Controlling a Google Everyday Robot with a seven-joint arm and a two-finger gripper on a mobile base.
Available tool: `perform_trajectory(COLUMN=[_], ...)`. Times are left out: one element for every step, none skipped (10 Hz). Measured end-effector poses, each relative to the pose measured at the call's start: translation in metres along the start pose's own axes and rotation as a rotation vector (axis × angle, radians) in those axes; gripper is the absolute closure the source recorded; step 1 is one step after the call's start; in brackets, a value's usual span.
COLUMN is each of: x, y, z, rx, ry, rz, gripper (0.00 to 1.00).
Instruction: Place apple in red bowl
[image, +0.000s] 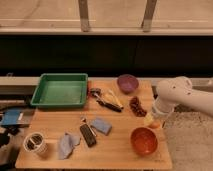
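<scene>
The apple (150, 120), small and yellow with an orange blush, is at the table's right edge, right under my gripper (156, 115). The gripper hangs from the white arm (173, 95) that reaches in from the right. I cannot tell whether it holds the apple. The red bowl (144, 141) stands on the table just below and slightly left of the apple, near the front right corner, and looks empty.
A purple bowl (127, 82) stands at the back. A dark red grape-like cluster (136, 106) lies left of the gripper. A green tray (60, 90) is at back left. Utensils (107, 100), a blue cloth (102, 125), a dark object (88, 135), a grey cloth (67, 145) and a cup (35, 144) lie across the wooden table (120, 155).
</scene>
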Motion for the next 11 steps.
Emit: perform_trajectory(x=[0.01, 0.021, 0.029, 0.035, 0.042, 0.044, 0.045, 0.046, 0.047, 0.047, 0.045], y=[0.004, 0.013, 0.023, 0.031, 0.036, 0.042, 0.049, 0.055, 0.059, 0.065, 0.072], z=[0.0, 0.002, 0.006, 0.01, 0.017, 0.021, 0.026, 0.031, 0.034, 0.038, 0.042], rx=[-0.01, -0.026, -0.043, -0.064, -0.085, -0.101, -0.118, -0.137, -0.15, -0.166, -0.179], ry=[0.007, 0.016, 0.029, 0.041, 0.065, 0.079, 0.095, 0.11, 0.119, 0.129, 0.139], rz=[-0.001, -0.009, -0.021, -0.031, -0.042, -0.055, -0.073, -0.088, -0.098, -0.113, -0.13], gripper=[1.0, 1.0, 1.0, 1.0, 1.0, 1.0, 0.98, 0.89, 0.8, 0.69, 0.6])
